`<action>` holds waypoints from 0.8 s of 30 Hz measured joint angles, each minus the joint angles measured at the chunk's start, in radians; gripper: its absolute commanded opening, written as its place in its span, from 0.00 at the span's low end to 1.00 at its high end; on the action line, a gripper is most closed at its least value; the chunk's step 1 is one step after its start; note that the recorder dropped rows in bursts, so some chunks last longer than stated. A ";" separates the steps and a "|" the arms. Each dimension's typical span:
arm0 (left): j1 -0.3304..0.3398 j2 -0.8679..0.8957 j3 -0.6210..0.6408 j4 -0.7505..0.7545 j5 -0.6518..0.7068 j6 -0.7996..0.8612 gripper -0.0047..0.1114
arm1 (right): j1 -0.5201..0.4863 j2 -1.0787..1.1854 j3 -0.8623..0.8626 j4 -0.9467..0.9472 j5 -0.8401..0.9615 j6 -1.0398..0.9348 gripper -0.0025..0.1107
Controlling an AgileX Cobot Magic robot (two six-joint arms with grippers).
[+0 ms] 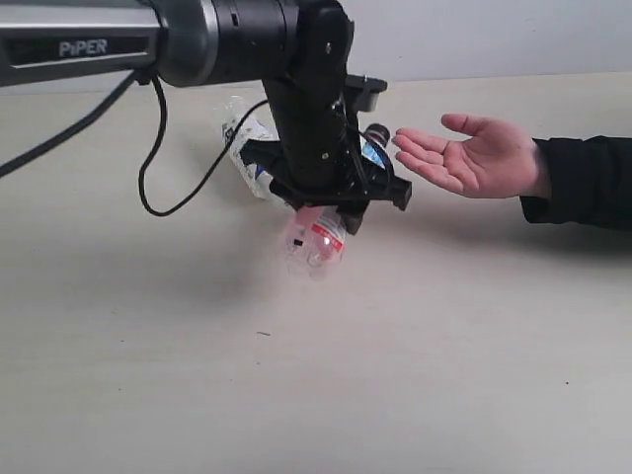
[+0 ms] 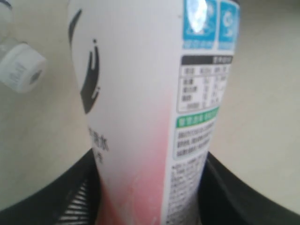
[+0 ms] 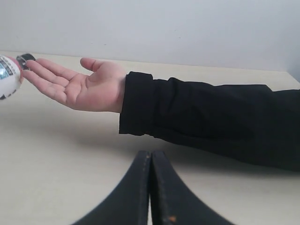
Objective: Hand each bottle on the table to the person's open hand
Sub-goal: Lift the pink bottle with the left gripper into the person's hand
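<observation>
Pink bottle [image 2: 140, 117] is clamped between the left gripper [image 1: 336, 209] fingers [image 2: 234, 192], one pad on each side of its lower, pink-tinted body. It is held by the body rather than the neck, probably so the top end is free for the person to take.

- It is lifted clear of the table [image 1: 444, 375], with a soft shadow below it. The base hangs below the fingers. The dark-capped end seems to tilt up past them toward the person's hand [image 1: 474, 156].
- The hand is palm up and open, off the table, with its fingertips aimed at the gripper. It is near the cap end but not touching, so no handover yet.
- Left arm pose: the forearm comes in high and level, and the wrist bends down so the fingers point at the table. My read is mid-carry: it needs to shift further over the palm, then let go.
- A white-label bottle [image 1: 247, 148] sits on the table behind the fingers, on the side away from the hand, waiting its turn. I can't make out all of it because the arm blocks part of it.
- Right gripper [image 3: 151, 187]: fingers pressed together with nothing between them, low over the table. The person's black sleeve [image 3: 211, 117] lies beyond its fingertips. It looks parked out of the handover path.

Risk: the grip is low on a tilted bottle, so it could pivot between the pads.
</observation>
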 measured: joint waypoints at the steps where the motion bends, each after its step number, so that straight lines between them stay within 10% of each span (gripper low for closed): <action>1: 0.000 -0.012 0.000 0.019 0.000 -0.006 0.08 | 0.000 0.000 0.000 0.000 0.000 0.000 0.02; 11: 0.004 -0.103 0.000 0.201 0.001 -0.136 0.08 | 0.000 0.000 0.000 0.000 0.000 0.000 0.02; 24: 0.004 -0.121 -0.034 0.065 -0.203 -0.136 0.04 | 0.000 0.000 0.000 0.000 0.000 0.000 0.02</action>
